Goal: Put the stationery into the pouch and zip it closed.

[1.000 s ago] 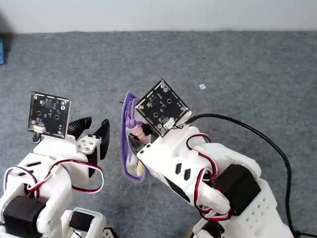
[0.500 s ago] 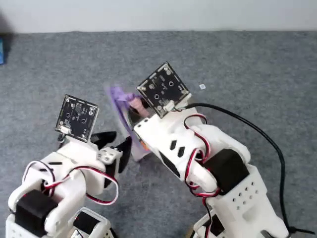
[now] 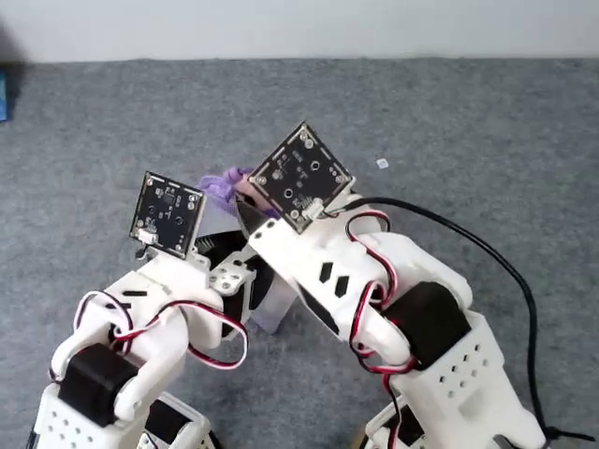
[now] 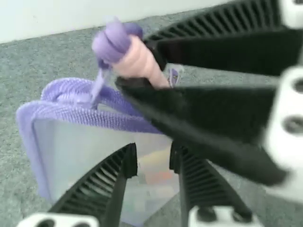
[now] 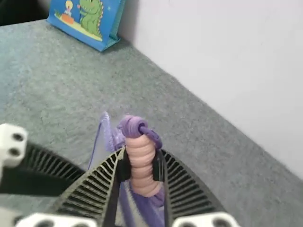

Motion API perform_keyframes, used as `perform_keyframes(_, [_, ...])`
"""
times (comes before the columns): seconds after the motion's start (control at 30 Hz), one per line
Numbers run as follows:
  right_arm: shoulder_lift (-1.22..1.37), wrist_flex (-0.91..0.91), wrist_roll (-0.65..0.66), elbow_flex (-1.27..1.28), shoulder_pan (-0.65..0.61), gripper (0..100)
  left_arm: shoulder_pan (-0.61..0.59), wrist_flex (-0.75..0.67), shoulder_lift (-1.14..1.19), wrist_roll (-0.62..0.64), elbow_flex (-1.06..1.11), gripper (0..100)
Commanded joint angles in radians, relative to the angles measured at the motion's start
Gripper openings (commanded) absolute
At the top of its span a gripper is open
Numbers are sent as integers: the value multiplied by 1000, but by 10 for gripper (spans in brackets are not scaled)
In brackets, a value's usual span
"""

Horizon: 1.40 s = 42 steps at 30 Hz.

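Two arms are meeting at one pouch (image 3: 273,301). From above, it is held up over the middle of the grey table (image 3: 449,122), with its purple top at 11 o'clock from its clear body. The left arm is standing at 7 o'clock and the right arm at 5 o'clock, and the right arm's camera board is covering much of its gripper.

In the left wrist view, the left gripper (image 4: 152,161) is holding its jaws a slim gap apart, aimed at the pouch's clear wall. I cannot tell whether the tips are touching it. Orange and pale shapes are showing through that wall, and a purple woven band is running round its edge. Nearer the camera, the right gripper (image 4: 138,68) is pinching a pink ribbed zip pull (image 4: 132,54) topped by a purple loop (image 4: 111,40).

In the right wrist view, the jaws are pressing on the pull from both sides, with the loop poking out past the tips. Beyond them, a blue dinosaur card (image 5: 87,16) is standing by the white wall (image 5: 227,56).
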Motion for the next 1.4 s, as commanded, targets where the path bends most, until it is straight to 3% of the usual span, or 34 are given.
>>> perform_keyframes(0.0, [1,137,-81,-83,-41,7,-5,-32,8,11,7,126])
perform_keyframes(0.23, [-7,331,-242,-115,-50,7,-5,-29,6,11,4,126])
perform_keyframes(0.47, [-7,380,-276,-75,-48,7,-78,35,-2,3,-82,126])
perform_keyframes(0.83, [-21,380,-275,41,-122,7,-256,229,-3,-253,-394,123])
perform_keyframes(1.03, [-73,378,-229,153,-171,7,-342,206,-2,-367,-401,123])
perform_keyframes(1.2, [-136,369,-183,203,-170,7,-428,132,8,-358,-387,125])
perform_keyframes(1.37, [-148,369,-180,204,-170,7,-413,68,8,-339,-275,126])
